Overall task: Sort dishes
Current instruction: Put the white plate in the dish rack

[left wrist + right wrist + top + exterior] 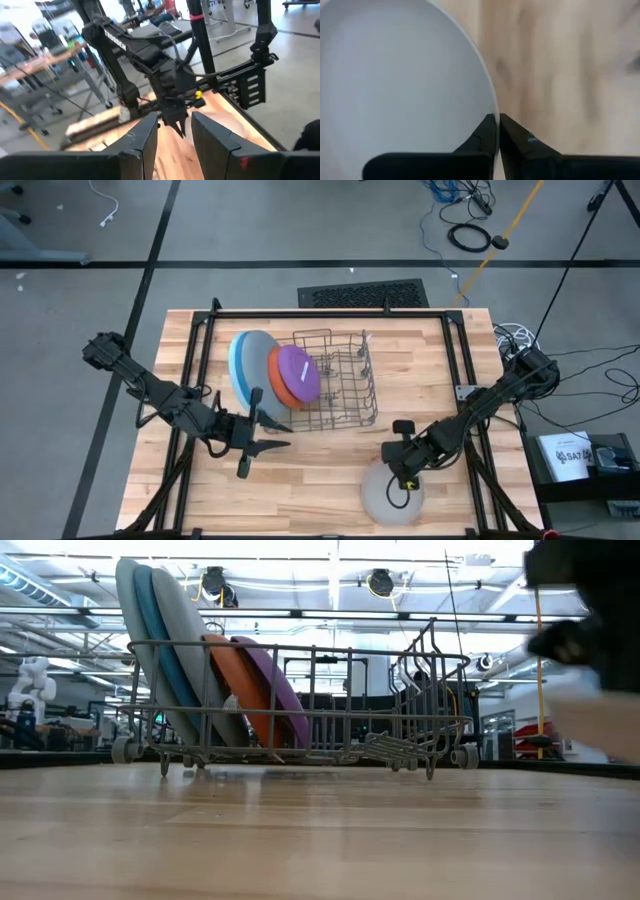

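Five plates are standing on edge at one end of the wire dish rack (335, 378): pale blue plate (127, 630), blue plate (155, 635), grey plate (258, 365), orange plate (281, 383), purple plate (299, 371). Right fingers (496, 131) are pinching the pale grey plate (380, 495) by its rim, just above the desk (320, 480) well clear of the rack. Left fingers (262, 442) are partly open beside the rack.

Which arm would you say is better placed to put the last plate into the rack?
Right: its gripper is shut on the pale grey plate's rim. The left gripper is open and empty.
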Controlling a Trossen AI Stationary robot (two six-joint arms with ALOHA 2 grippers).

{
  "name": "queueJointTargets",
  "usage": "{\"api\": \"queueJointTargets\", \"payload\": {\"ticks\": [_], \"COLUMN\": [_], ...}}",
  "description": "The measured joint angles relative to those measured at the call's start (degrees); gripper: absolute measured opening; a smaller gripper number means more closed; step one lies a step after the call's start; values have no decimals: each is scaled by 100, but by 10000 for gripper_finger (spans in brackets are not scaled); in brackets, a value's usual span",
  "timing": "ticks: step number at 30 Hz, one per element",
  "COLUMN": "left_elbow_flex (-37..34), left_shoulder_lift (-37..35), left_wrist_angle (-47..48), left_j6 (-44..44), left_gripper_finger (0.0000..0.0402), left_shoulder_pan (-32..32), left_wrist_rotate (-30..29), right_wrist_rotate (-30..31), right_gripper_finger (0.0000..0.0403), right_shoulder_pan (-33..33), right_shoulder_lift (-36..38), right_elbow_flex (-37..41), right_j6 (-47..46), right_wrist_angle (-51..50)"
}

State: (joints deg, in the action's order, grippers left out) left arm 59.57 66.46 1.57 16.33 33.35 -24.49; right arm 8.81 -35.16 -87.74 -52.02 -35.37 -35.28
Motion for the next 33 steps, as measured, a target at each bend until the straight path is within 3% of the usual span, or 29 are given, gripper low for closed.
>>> {"api": "queueJointTargets", "payload": {"ticks": [6,13,17,22,26,28,33], "left_elbow_flex": [0,4,4,91,305,348,466], "left_shoulder_lift": [0,-13,-13,-17,-12,15,10], "left_wrist_angle": [-734,-1019,-1232,-1928,-1729,-1656,-1516], "left_j6": [674,103,-338,-266,116,352,-326], "left_gripper_finger": [121,121,121,121,121,121,121], "left_shoulder_pan": [-113,-692,-1117,-1504,-1837,-2004,-2385], "left_wrist_rotate": [0,-155,-294,-147,-62,-335,-776], "right_wrist_rotate": [1553,3776,5307,7059,7765,8028,8130], "right_gripper_finger": [2,2,1,1,1,1,1], "right_shoulder_pan": [33,36,125,366,651,812,1220], "right_shoulder_lift": [-2,0,0,-4,-117,-245,-743], "right_elbow_flex": [-1594,-3393,-3858,-3922,-3922,-3920,-3920], "right_j6": [625,1258,1743,1802,1657,1659,1662], "right_wrist_angle": [-1508,-2854,-2876,-2788,-2633,-2470,-1796]}}
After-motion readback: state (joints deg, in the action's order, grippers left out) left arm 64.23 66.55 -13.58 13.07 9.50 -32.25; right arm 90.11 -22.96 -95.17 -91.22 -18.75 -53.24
